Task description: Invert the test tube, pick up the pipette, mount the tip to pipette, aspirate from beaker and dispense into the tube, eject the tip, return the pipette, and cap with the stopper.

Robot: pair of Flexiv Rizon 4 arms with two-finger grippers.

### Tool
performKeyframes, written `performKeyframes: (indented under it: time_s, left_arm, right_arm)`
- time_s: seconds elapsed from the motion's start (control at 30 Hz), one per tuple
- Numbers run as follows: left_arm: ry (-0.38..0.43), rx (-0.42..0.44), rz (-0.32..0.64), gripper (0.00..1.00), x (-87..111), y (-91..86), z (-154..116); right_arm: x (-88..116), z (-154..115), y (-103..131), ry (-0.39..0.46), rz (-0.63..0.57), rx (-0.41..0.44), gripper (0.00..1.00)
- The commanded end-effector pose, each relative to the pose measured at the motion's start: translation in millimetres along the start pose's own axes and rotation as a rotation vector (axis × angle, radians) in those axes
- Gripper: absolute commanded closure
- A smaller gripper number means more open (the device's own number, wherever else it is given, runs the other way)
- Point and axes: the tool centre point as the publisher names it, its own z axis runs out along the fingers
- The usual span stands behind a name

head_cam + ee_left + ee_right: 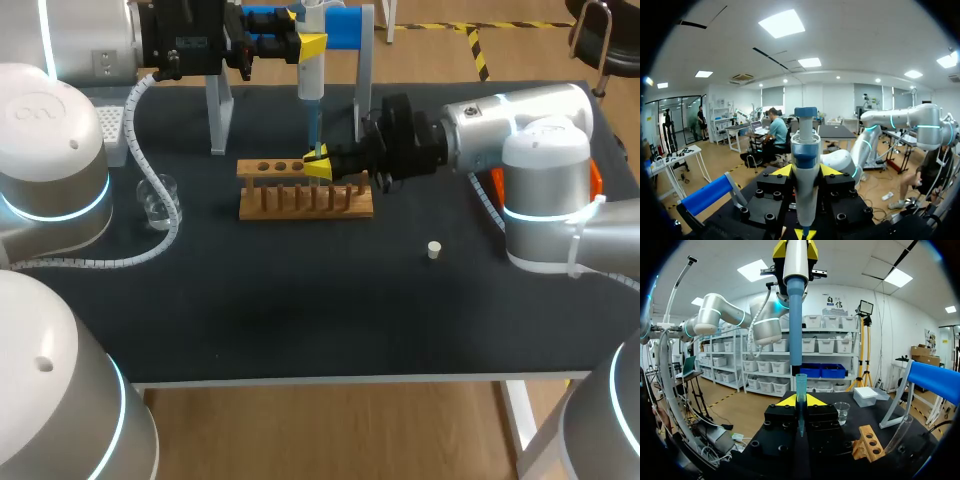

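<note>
Nearest on the tabletop [300, 320]: stopper [434, 250], small, light, likely to roll; alone, well apart from the rack [305, 203]. Off to the left: beaker [158, 198], clear, fragile, right at the left arm's hose [150, 110]; snag risk there.

Next back: right fingers [318, 165] closed on the tip [800, 390], held upright, open end up, just over the rack's back edge. Thin plastic, very light, slick, easy to crush or tilt. Best held low on the barrel, collar free for the shaft.

Above: pipette [310, 85], gripped by the left fingers [312, 45] around the white body, shaft straight down, its lower end beside the tip, below the mouth and not lined up over it. Rigid, light, smooth. Best gripped mid-body, plunger end clear.

For mounting, probably a straight, firm push along the axis. Off-axis, risk of knocking the tip askew or out of the grip.

Tube [900, 434]: clear, brittle, just beyond the rack in the right wrist view; exact seat hard to tell.

Room: open tabletop toward the near edge. Tight at the far edge, with the stand [345, 28] legs either side of the pipette.
</note>
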Motion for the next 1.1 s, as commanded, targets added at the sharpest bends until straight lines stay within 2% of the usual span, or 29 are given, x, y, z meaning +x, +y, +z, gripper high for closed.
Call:
performKeyframes:
  time_s: [0.03,1.1]
  left_arm:
    - [0.002,0.000,0.000,1.00,0.1,0.0,-1.4]
    - [0.002,0.000,0.000,1.00,0.1,0.0,-1.4]
  right_arm:
    - [2.7,0.1,-1.8,0.001,0.002,0.002,1.00]
    - [2.7,8.7,-1.7,0.011,-0.003,0.000,1.00]
